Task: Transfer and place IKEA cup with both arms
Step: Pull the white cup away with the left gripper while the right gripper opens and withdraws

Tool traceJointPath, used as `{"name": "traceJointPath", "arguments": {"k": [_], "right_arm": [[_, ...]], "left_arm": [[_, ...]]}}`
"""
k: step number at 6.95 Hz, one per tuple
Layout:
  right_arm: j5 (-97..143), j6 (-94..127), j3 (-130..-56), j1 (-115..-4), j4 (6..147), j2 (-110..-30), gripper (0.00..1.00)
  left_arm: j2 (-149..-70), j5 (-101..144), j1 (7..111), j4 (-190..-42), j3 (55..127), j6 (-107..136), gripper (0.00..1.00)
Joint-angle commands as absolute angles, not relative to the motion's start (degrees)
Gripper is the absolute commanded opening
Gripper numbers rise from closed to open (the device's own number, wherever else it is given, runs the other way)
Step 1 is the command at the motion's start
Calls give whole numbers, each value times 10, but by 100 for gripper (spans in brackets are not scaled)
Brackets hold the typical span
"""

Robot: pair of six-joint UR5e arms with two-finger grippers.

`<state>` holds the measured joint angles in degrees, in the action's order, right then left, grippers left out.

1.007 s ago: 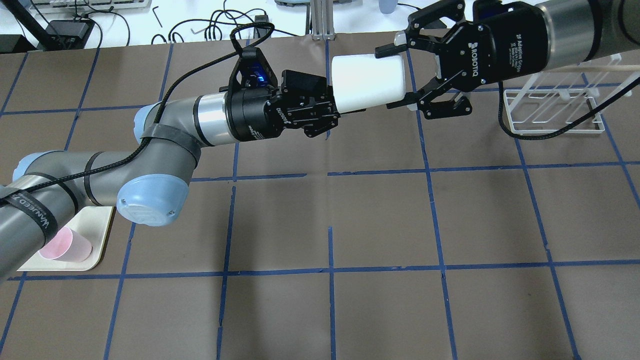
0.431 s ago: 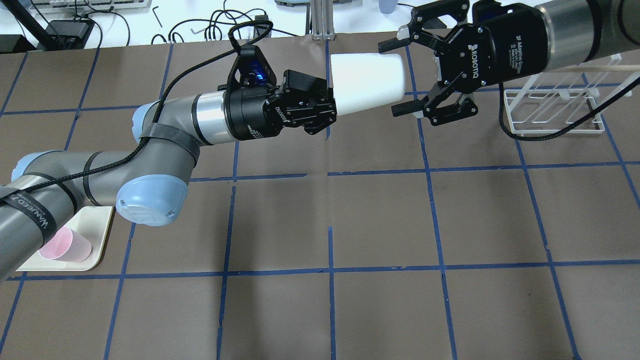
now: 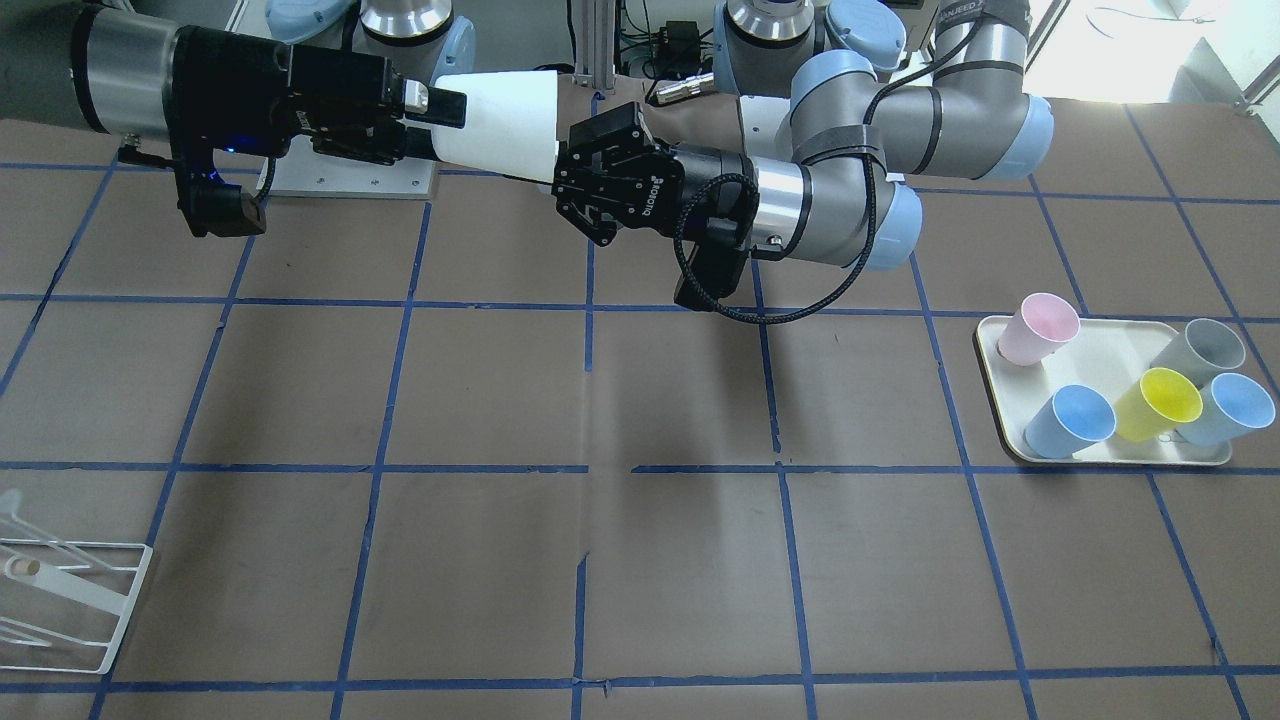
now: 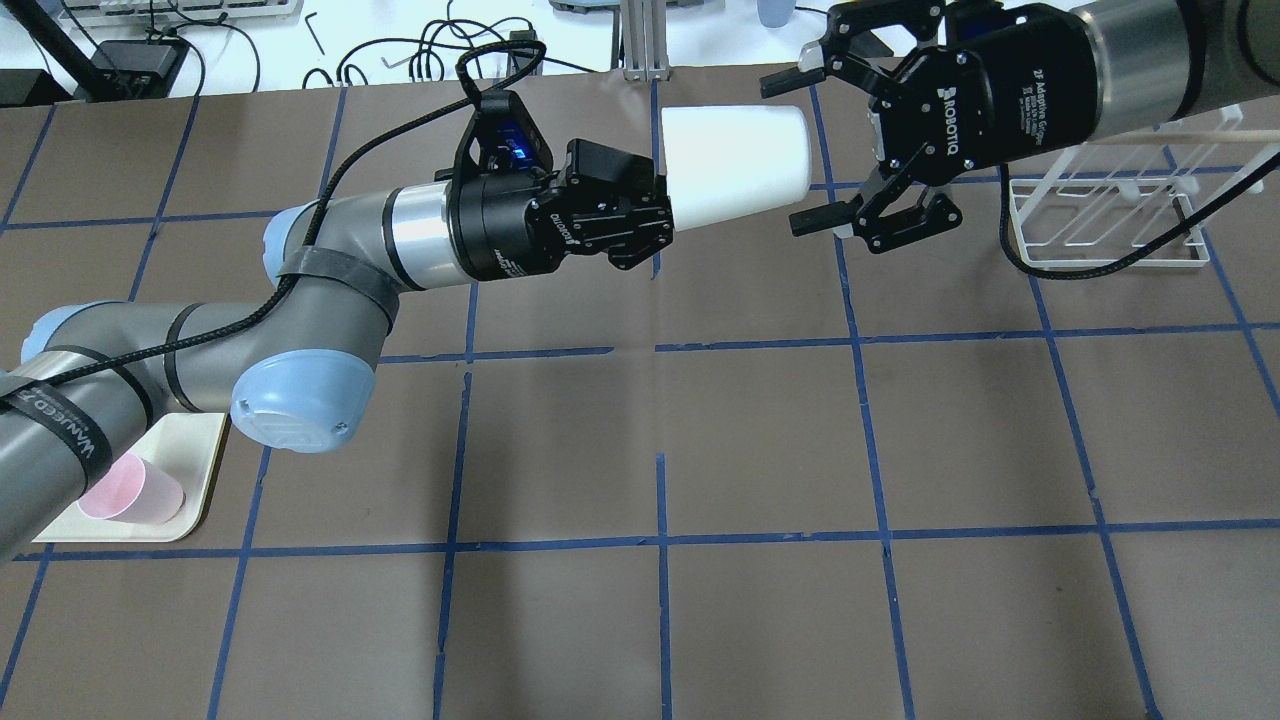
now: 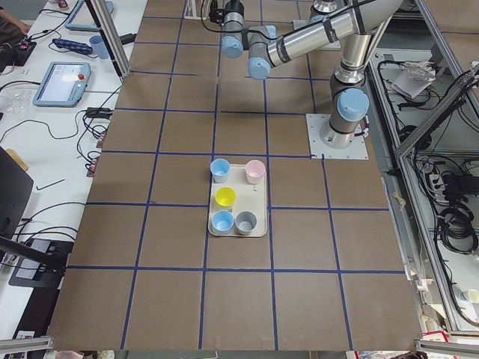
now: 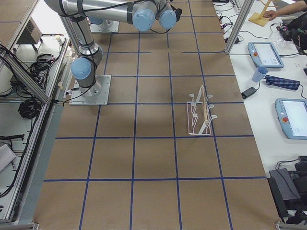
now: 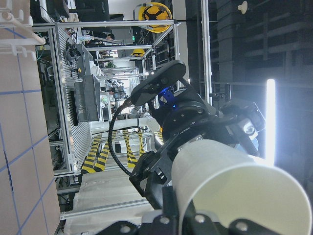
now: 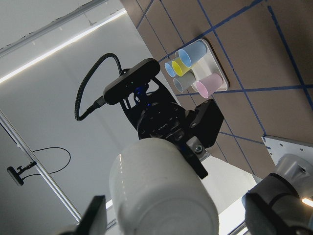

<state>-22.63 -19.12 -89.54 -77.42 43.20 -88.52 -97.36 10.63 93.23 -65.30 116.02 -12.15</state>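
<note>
The off-white IKEA cup [image 4: 735, 165] is held level in the air over the far middle of the table. My left gripper [image 4: 662, 215] is shut on its wide rim end. The cup's closed base points at my right gripper [image 4: 782, 150], which is open. Its two fingers stand on either side of the base end, apart from it. The front-facing view shows the same cup [image 3: 500, 125] between the right gripper [image 3: 440, 118] and the left gripper [image 3: 578, 172]. In the right wrist view the cup's base [image 8: 161, 191] fills the middle between spread fingers.
A cream tray [image 3: 1100, 345] on the robot's left holds a pink cup [image 3: 1040, 328], a grey cup [image 3: 1197, 352], a yellow cup [image 3: 1160, 400] and two blue ones. A white wire rack [image 4: 1100, 225] stands on the robot's right.
The right gripper's fingers have spread wider around the cup's base end. The left gripper still holds the cup in nearly the same place.
</note>
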Motion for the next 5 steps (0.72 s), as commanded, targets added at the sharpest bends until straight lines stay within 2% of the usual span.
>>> {"name": "traceJointPath", "arguments": {"k": [1, 3, 5], "right_arm": [[-225, -170, -886, -765, 453, -875, 100], [-349, -151, -866, -743, 534, -850, 100], [-519, -58, -866, -746, 659, -860, 100]], "left_arm": [[-971, 100, 926, -652, 1159, -80, 0], [-948, -19, 877, -620, 1154, -13, 0], [-933, -157, 838, -562, 1152, 18, 0]]}}
